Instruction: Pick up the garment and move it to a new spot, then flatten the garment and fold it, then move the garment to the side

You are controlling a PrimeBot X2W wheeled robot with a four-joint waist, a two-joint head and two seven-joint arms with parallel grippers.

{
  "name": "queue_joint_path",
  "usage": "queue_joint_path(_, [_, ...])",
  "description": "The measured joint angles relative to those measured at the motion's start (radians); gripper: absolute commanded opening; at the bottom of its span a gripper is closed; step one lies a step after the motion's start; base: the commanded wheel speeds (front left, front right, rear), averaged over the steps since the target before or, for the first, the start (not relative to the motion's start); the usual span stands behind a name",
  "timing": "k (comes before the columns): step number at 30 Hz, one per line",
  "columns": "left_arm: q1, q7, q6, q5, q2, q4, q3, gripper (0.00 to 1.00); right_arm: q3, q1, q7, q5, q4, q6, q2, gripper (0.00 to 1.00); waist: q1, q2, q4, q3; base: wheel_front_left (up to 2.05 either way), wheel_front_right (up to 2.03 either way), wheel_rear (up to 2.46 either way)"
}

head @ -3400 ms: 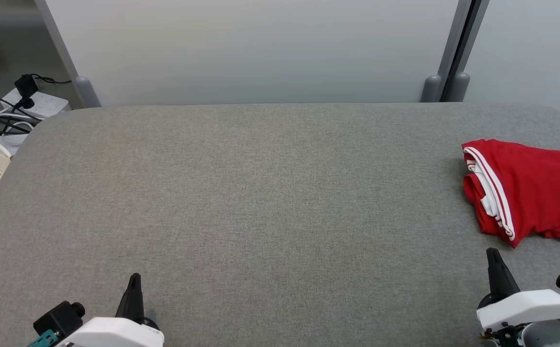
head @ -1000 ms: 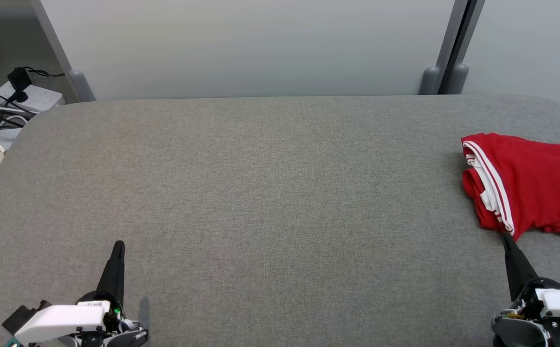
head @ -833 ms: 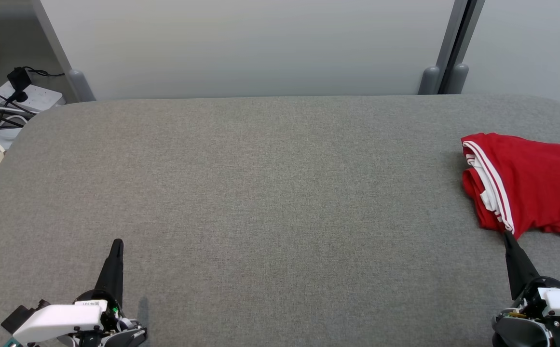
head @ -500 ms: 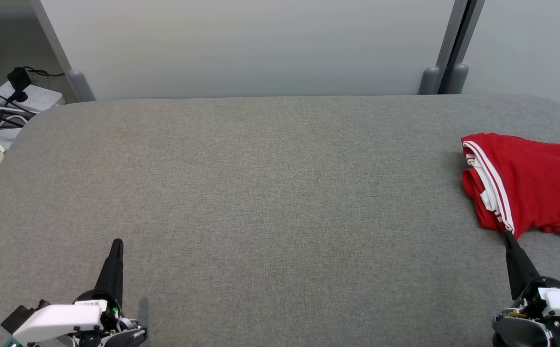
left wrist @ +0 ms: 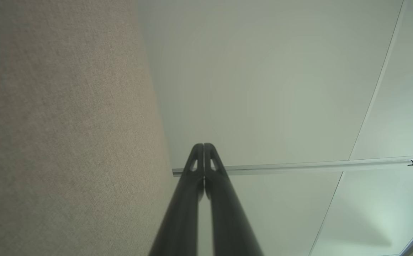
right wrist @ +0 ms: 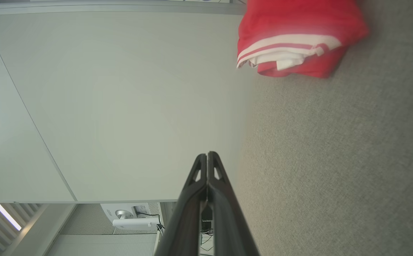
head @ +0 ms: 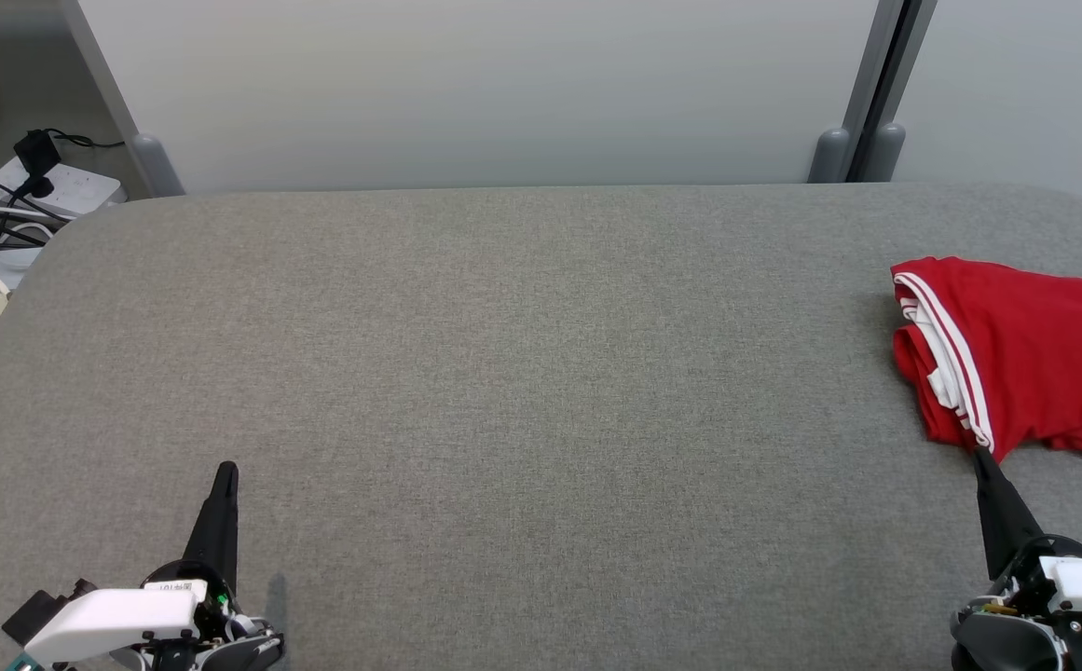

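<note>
Just beyond the tip of the right tool (head: 979, 458), the red garment (head: 1034, 354) lies folded at the bench (head: 522, 373) side; it and the left tool (head: 225, 472) sit clenched, empty. Task looks done.

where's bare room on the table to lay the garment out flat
The middle and left of the grey table is bare, from the left hand across to the red garment. Crowded only at the right edge, where the right hand points at the garment's near corner.
</note>
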Motion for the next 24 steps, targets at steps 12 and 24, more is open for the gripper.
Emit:
queue_joint_path(12, [0.000, 0.000, 0.000, 0.000, 0.000, 0.000, 0.000, 0.00, 0.000, 0.000, 0.000, 0.000, 0.000, 0.000, 0.000, 0.00, 0.0000, 0.0000, 0.000, 0.000, 0.00, 0.00, 0.00])
queue_joint_path(24, [0.000, 0.000, 0.000, 0.000, 0.000, 0.000, 0.000, 0.00, 0.000, 0.000, 0.000, 0.000, 0.000, 0.000, 0.000, 0.00, -0.0001, 0.0000, 0.000, 0.000, 0.00, 0.00, 0.00])
